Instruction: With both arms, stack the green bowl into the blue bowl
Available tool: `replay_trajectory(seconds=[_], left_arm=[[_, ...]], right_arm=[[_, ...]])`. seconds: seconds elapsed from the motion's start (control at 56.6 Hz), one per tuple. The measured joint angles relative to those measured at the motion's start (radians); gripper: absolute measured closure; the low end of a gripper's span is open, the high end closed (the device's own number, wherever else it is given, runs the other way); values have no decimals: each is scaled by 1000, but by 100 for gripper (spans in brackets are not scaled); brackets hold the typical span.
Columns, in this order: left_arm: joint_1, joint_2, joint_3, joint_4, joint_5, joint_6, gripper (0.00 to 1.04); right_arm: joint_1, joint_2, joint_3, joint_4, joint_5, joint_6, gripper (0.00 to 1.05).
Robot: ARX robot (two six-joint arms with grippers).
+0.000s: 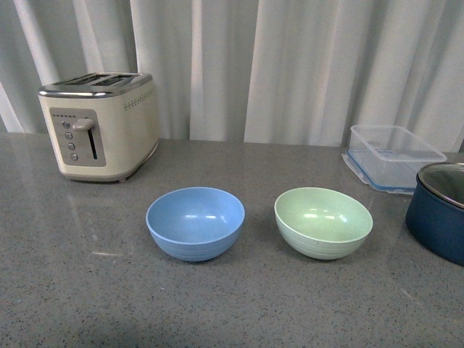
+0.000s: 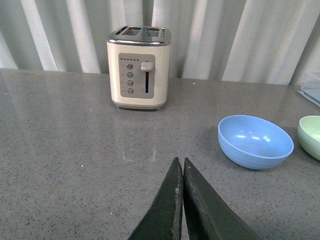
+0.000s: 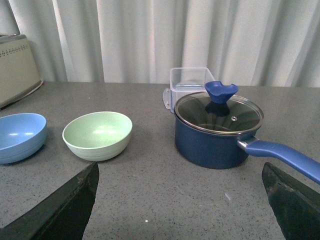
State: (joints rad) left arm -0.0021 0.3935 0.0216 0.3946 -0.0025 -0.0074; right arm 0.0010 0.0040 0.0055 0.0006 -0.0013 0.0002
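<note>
2 bowls are counted here, 1 blue bowl (image 1: 195, 223) and 1 green bowl (image 1: 323, 222). 1 cream toaster (image 1: 99, 125), 1 clear plastic container (image 1: 394, 156) and 1 dark navy pot (image 1: 440, 214) are seen as well, and 1 glass lid (image 3: 200, 112) with 1 blue knob (image 3: 220, 91) is found on that pot.

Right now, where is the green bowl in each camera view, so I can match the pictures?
Front view: green bowl right of centre, blue bowl apart on its left.
Left wrist view: only part shows, cut by the picture edge, beyond the blue bowl.
Right wrist view: whole, between the blue bowl and the dark blue lidded pot.
Shared landmark: the blue bowl, next to it in all three.
</note>
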Motion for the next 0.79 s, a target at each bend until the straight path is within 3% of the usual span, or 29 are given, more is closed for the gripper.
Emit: replay_trajectory(seconds=[0.653,0.795], left_arm=[[0,-219,0,-217,0,0,101],[0,-370,0,-388,2,0,101]], right_arm=[[0,0,0,0,0,0,10],[0,0,0,0,0,0,10]])
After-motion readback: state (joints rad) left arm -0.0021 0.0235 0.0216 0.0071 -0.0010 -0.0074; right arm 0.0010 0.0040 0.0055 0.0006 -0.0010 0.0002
